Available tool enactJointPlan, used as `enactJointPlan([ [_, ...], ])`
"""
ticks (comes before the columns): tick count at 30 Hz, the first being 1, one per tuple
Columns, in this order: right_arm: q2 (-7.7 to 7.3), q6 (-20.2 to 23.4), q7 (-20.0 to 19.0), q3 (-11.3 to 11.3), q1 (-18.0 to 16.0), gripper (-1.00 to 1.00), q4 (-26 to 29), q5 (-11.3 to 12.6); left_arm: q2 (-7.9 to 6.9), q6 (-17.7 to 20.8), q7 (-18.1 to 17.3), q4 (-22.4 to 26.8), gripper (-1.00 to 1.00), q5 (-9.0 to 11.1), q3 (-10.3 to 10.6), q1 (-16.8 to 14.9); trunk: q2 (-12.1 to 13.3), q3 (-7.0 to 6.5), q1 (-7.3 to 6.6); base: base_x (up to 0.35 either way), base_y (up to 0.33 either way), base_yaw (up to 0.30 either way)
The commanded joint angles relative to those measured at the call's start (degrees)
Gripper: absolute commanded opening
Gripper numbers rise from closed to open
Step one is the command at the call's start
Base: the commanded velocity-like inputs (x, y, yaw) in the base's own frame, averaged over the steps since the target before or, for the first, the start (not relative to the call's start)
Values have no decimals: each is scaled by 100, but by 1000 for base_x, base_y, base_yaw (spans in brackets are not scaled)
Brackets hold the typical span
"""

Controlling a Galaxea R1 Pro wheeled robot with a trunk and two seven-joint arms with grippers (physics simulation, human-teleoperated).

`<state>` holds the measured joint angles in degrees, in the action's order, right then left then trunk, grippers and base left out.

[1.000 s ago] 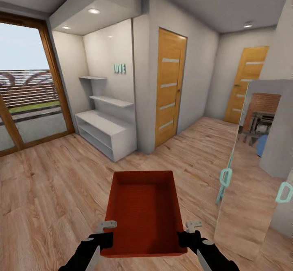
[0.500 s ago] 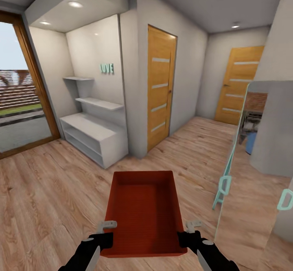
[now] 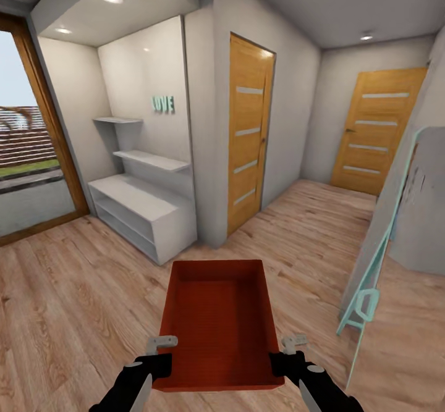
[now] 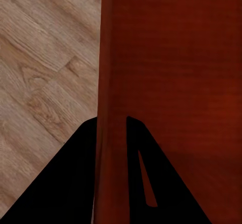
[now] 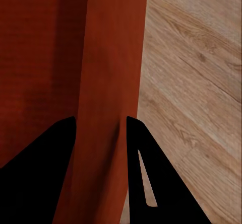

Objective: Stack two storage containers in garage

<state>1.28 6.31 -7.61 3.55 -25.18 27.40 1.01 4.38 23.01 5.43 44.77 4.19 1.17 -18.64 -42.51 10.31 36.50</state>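
I carry one red-orange storage container in front of me, open side up and empty, above light wood plank flooring. My left gripper is shut on its left wall near the near corner. My right gripper is shut on its right wall. In the left wrist view the black fingers pinch the container's wall from both sides. In the right wrist view the fingers clamp the opposite wall the same way.
A grey wall corner with an orange-brown striped door stands ahead. A second such door closes the hallway at the back right. White shelves fill the alcove on the left, beside a glass patio door. A teal-framed panel leans at the right.
The whole view has swung to the right and forward: the patio door slid leftward, both doors look closer. The container and both grippers keep their places in view.
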Motion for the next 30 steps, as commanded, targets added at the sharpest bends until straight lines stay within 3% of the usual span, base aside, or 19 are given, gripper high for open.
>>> enactJointPlan([
  [1,-5,-126,-136,40,-5,-100,125,87,-34,46,90,-3,-100,-93,6,1,-7,9,5,329,122,0],
  [17,-5,-130,-136,40,-5,-100,125,90,-34,46,90,-3,-100,-93,6,1,-7,9,5,329,111,-9],
  [30,-5,-126,-136,40,-5,-100,125,83,-34,46,90,-4,-100,-93,6,-1,-7,8,5,329,93,-250],
])
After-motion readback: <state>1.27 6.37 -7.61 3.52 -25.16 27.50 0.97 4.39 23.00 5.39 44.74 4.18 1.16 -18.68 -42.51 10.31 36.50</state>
